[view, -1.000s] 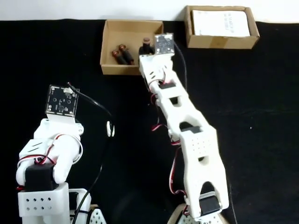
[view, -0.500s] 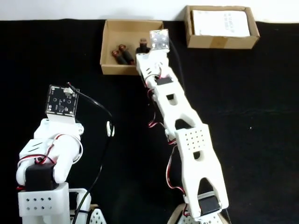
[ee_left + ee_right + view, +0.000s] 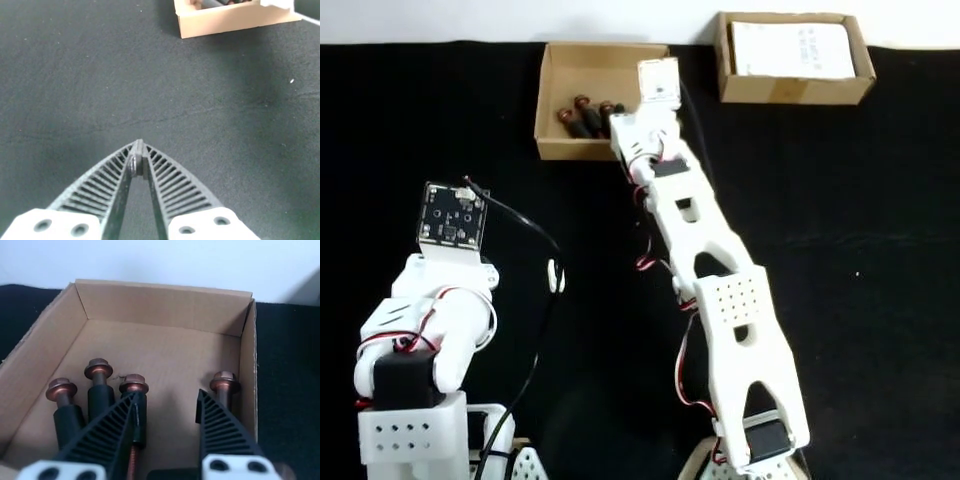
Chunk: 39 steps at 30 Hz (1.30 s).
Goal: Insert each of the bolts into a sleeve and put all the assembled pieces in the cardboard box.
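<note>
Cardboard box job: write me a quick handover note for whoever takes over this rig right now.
Left gripper: shut, empty, over the black table.
Right gripper: open, holding nothing, over the cardboard box.
In the box: three sleeved bolts side by side, a fourth bolt near the opposite wall, its sleeve hidden behind a finger, and a fifth piece across the near side.
Done: five pieces in the box.
To do: probably just check the fourth and pull the right arm back.

The right gripper (image 3: 167, 395) lowered and opened over the cardboard box (image 3: 165, 305); a third assembled piece (image 3: 607, 110) appeared.
</note>
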Tool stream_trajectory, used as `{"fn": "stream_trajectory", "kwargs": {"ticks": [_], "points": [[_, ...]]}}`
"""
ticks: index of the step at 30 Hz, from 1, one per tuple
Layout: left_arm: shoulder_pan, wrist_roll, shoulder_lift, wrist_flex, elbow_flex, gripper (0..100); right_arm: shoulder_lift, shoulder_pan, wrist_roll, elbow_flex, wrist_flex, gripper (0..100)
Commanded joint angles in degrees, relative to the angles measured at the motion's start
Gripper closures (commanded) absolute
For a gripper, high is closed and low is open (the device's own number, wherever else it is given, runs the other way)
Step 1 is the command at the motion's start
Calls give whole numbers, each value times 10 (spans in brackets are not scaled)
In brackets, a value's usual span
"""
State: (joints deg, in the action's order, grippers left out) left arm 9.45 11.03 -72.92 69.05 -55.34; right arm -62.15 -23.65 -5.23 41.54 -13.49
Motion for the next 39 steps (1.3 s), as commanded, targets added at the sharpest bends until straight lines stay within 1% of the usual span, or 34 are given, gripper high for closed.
{"fn": "stream_trajectory", "kwargs": {"ticks": [1, 3, 4, 5, 7, 11, 15, 18, 20, 25, 27, 28, 30, 35, 39], "points": [[4, 0, -1, -9, 3, 991, 72, -15, 0, 42, -79, 856], [6, 1, -1, -9, 3, 991, 113, -23, -2, 57, -126, 926], [6, 3, -1, -9, 3, 991, 135, -27, -2, 60, -148, 979], [6, 3, -1, -9, 3, 991, 158, -29, -2, 63, -169, 996], [6, 4, -1, -9, 1, 991, 204, -31, -3, 61, -221, 981], [6, 4, -1, -19, -16, 991, 302, -32, -4, 62, -369, 992], [7, 5, -5, -88, -84, 991, 409, -32, -4, 60, -509, 992], [7, 42, -6, -127, -118, 991, 474, -32, -4, 59, -635, 992], [6, 47, -6, -156, -138, 991, 508, -32, -9, 59, -715, 992], [2, 47, -6, -227, -211, 991, 576, -18, -120, 58, -864, 992], [2, 47, -6, -251, -248, 991, 604, -5, -159, 44, -874, 992], [2, 47, -6, -264, -269, 991, 625, 8, -169, 26, -874, 992], [2, 47, -6, -287, -307, 991, 673, 13, -170, -27, -874, 992], [4, 47, -6, -345, -394, 991, 808, 17, -169, -275, -873, 992], [3, 47, -6, -367, -402, 991, 931, 44, -169, -494, -869, 992]]}}
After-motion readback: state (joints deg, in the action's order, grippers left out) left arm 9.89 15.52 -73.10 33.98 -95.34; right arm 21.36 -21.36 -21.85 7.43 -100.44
